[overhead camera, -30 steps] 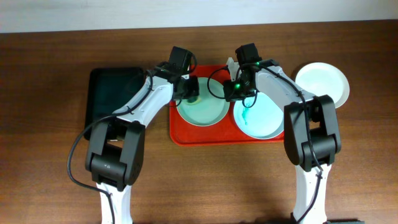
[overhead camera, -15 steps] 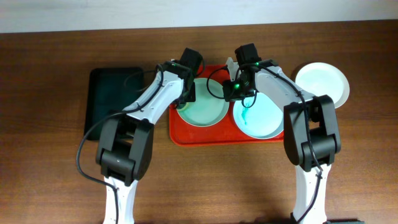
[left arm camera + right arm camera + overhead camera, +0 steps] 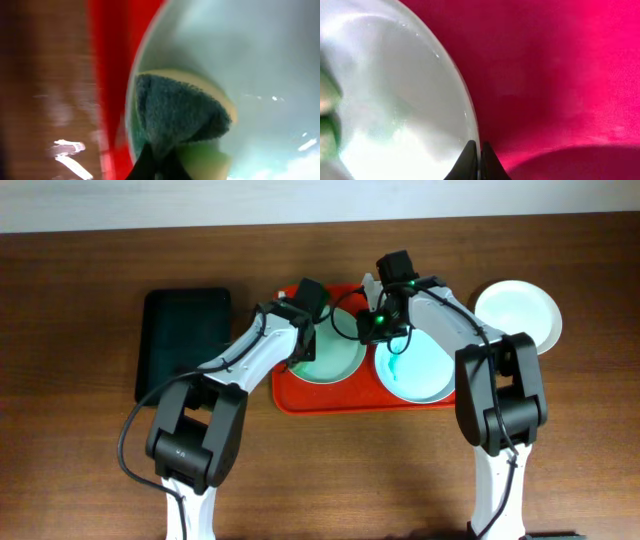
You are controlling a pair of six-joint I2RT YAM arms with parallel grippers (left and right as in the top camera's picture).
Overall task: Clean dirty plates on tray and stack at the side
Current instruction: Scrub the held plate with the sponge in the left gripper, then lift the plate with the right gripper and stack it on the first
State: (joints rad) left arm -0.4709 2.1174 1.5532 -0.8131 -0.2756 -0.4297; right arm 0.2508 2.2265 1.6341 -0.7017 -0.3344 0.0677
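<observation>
Left gripper (image 3: 156,161): jaws clamped on sponge (image 3: 180,115), pressed to left plate (image 3: 335,360) for scrubbing.
Right gripper (image 3: 476,159): jaws pinched together on left plate's right rim, probably steadying it.
Both plates sit on tray (image 3: 290,398); third plate (image 3: 517,315) lies far right, off-tray.

Table: dark brown wood (image 3: 80,480), grain running side to side, filling nearly the whole overhead view.
Far edge: a plain pale strip (image 3: 320,198) beyond the table; wall or floor, I cannot tell.
Light: soft and even; a small bright glare (image 3: 67,155) on the wood, seen from the left wrist.
</observation>
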